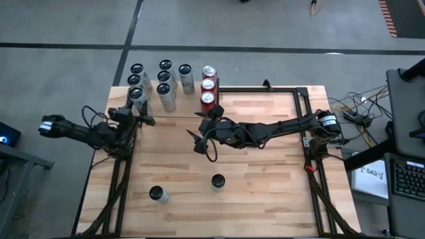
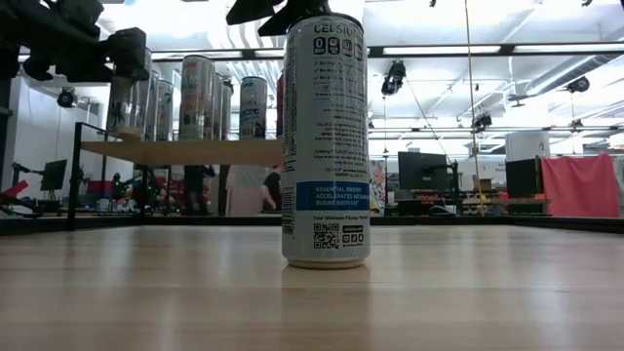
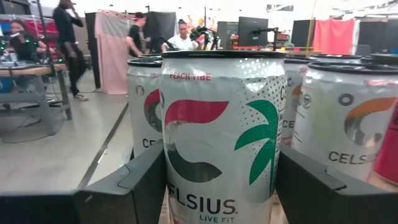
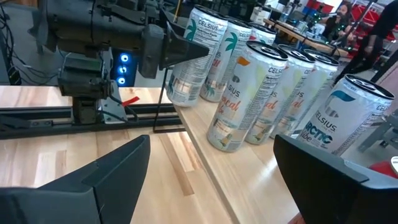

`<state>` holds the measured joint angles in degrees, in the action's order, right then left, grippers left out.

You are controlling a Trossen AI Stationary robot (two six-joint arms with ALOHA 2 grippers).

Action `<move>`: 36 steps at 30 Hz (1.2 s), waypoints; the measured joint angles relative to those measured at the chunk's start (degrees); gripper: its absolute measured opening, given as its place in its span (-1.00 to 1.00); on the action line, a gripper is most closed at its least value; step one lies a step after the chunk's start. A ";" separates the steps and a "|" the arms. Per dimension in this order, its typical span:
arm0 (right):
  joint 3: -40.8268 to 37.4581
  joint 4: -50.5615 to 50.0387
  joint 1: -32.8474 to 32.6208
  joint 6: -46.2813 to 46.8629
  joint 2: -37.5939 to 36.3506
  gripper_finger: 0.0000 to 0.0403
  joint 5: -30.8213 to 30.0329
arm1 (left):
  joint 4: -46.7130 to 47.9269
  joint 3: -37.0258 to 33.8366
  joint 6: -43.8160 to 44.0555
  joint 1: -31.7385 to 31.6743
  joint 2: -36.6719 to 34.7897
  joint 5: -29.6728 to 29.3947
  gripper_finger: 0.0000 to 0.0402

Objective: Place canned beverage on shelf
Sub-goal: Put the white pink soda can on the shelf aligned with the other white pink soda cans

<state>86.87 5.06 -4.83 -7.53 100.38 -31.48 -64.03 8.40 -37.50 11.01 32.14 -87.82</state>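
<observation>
Closest to the low camera stands a tall silver can (image 2: 325,141) upright on the worktop (image 2: 312,292), its label with a blue band and small codes facing out; from above it appears to be one of two loose cans on the worktop's near half, the other can (image 1: 157,193) standing a little to its left, though which of the two it is I cannot say for certain. At the far left edge of the worktop sits the shelf (image 1: 192,98), already crowded with upright cans in several rows, white ones to the left and red cans (image 1: 208,85) at its right end. Left gripper (image 1: 137,106) is at the shelf's left front corner, its fingers (image 3: 140,180) pressed on either side of a white Peach Vibe can (image 3: 221,134), which stands upright among its neighbours on the shelf. Right gripper (image 1: 214,111) hangs just in front of the shelf's right part near the red cans, its jaws spread wide and holding nothing.
</observation>
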 joint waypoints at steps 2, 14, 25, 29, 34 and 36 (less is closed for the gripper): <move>-0.02 -0.02 0.20 0.02 0.00 0.65 -0.02 | 0.24 0.00 0.11 -0.31 0.11 -0.01 0.14; -0.02 -0.04 0.49 0.02 0.00 0.65 -0.03 | 0.37 -1.49 0.85 -1.06 0.28 0.14 0.14; -0.02 -0.04 0.53 0.02 0.00 0.65 -0.04 | 0.41 -1.55 1.45 -4.57 0.28 1.24 0.24; -0.02 -0.08 0.53 0.02 0.01 0.65 -0.04 | 0.59 -1.74 1.51 -5.87 0.30 1.41 0.24; -0.02 -0.09 0.53 -0.04 0.02 0.65 -0.04 | 0.59 -1.91 1.61 -6.43 0.39 1.63 0.24; -0.02 -0.11 0.53 -0.09 0.02 0.65 -0.04 | 0.59 -1.92 1.62 -6.43 0.39 1.65 0.24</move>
<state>86.85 4.95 -4.29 -7.62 100.40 -31.53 -63.44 6.48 -35.88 4.58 32.53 -86.17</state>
